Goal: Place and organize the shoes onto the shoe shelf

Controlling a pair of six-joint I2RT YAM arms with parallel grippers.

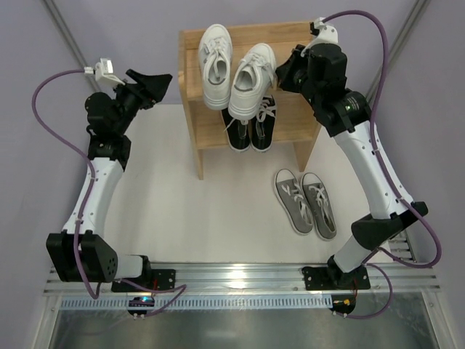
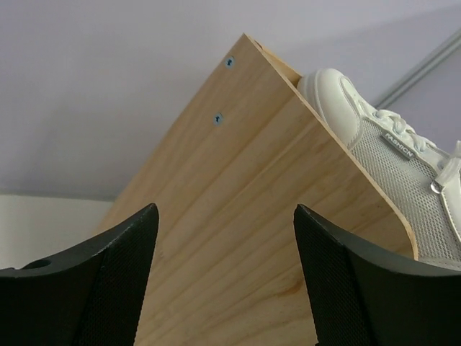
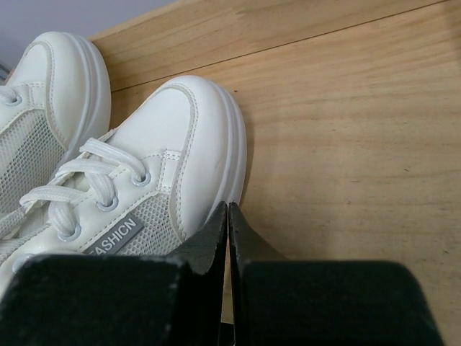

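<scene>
From the top external camera, the shoe shelf [image 1: 294, 33] stands at the far side of the white surface [image 1: 182, 211]. The white sneakers [image 1: 251, 80] lie side by side on its top tier, toes toward the back rim. The black sneakers [image 1: 251, 129] (white laces showing) sit on the lower tier, partly hidden under the top one. The grey sneakers [image 1: 305, 202] lie together on the surface, just in front of the shelf's right leg. The left fingers [image 1: 154, 83] hang off the shelf's left side, apart from it. The right fingers [image 1: 285, 71] are over the top tier, just beside the right-hand white shoe.

In the left wrist view, the left fingers [image 2: 101, 288] are spread wide with nothing between them. Beyond them rises the shoe shelf's side panel [image 2: 238, 187] with two screw heads [image 2: 229, 62], and the toe of a white sneaker [image 2: 374, 137] shows on top.

In the right wrist view, the right fingers [image 3: 209, 238] are pressed together, tips meeting, holding nothing. The tips sit right at the sole edge of a white sneaker [image 3: 173, 144] marked FASHION; whether they touch it cannot be told. Its mate [image 3: 57, 86] lies to the left, and bare wood of the top tier [image 3: 346, 144] lies to the right.
</scene>
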